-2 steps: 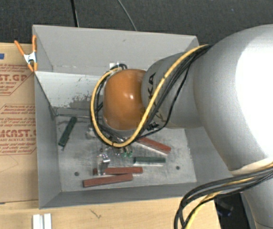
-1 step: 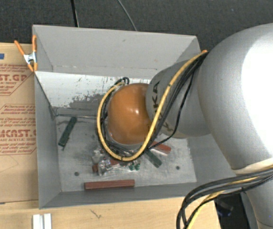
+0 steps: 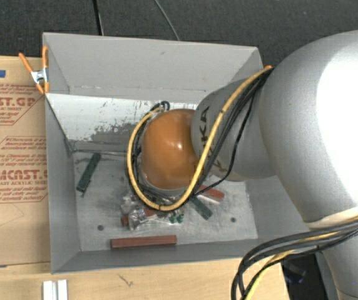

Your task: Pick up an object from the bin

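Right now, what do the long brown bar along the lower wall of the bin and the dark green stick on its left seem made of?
The brown bar looks like wood or matte plastic: flat, straight-edged, evenly reddish brown, no shine; I cannot tell which. The green stick looks like dull plastic or painted wood: dark, uniform, no glint.

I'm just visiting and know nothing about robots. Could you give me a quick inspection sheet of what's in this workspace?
Surface: grey metal bin, its floor scuffed.
Job's things: small heap in the bin's middle; long red-brown bar at the front; dark green bar at the left.
Clutter: printed brown cardboard left of the bin; small pale piece at the lower left.
Gripper: low over the heap, under the orange wrist cover.
Cables: yellow and black cables loop round the cover.
Surroundings: thin cables on dark ground behind the bin.
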`<state>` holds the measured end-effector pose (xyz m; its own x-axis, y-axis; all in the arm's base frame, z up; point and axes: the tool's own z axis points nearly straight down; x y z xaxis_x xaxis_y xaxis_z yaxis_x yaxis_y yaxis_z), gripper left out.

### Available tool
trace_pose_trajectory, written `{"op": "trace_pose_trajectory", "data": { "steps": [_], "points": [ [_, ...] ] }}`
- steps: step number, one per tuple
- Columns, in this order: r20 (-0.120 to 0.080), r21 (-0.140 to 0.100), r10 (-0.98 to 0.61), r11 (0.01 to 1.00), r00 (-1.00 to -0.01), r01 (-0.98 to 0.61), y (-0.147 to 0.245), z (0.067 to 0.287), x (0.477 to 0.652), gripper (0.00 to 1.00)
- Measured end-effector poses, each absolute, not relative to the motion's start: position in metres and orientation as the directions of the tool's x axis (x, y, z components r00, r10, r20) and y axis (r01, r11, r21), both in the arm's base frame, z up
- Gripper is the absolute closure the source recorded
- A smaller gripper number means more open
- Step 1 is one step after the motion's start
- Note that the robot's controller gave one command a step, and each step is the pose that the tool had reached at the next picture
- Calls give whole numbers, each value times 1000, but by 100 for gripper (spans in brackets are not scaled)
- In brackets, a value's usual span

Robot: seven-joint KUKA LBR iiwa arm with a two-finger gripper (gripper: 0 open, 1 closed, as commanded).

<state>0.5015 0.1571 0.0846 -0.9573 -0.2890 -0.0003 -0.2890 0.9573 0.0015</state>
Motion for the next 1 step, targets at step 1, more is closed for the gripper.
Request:
{"op": "trace_pose_trajectory", "data": {
  "steps": [1],
  "points": [
    [-3, 1, -300, 954, -954, -300, 160, 230, 499, 100]
  ]
}}
